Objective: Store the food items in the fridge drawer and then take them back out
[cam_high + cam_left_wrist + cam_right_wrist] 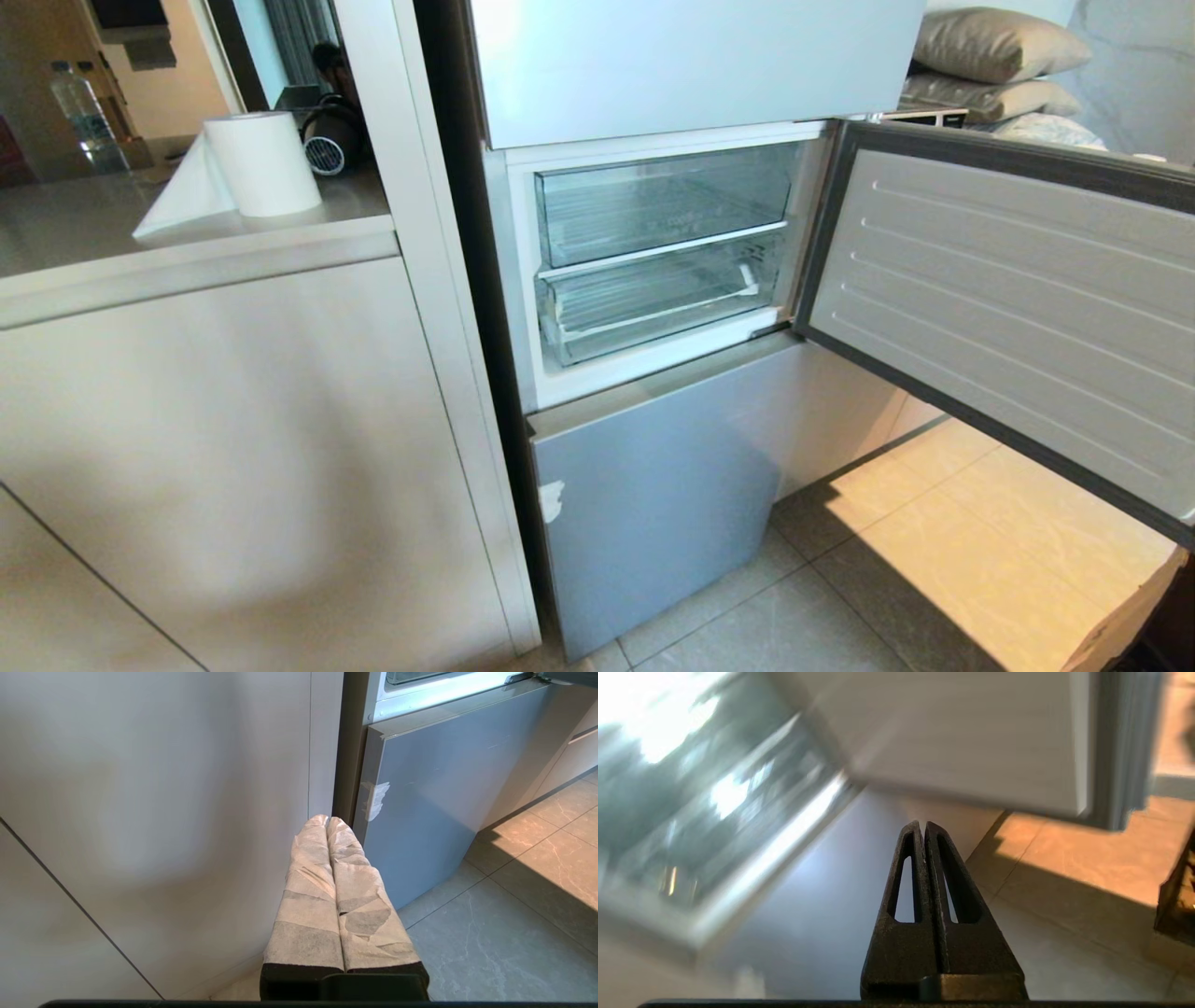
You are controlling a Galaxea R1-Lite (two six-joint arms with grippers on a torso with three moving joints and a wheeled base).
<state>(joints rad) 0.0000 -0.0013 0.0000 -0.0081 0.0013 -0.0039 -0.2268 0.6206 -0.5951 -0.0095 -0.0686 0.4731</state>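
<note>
The fridge's middle compartment stands open in the head view, with two clear drawers inside. The lower, shallow one with the thick front lip is the fridge drawer; it is pushed in and looks empty. The food items are out of view. Neither gripper shows in the head view. My left gripper, its fingers wrapped in white paper, is shut and empty, low beside the cabinet and the grey lower fridge door. My right gripper is black, shut and empty, pointing at the lower fridge front beneath the swung-out door.
The compartment's door hangs open to the right over the tiled floor. The upper clear drawer carries faint lettering. Left of the fridge a counter holds a paper towel roll, a black appliance and a bottle.
</note>
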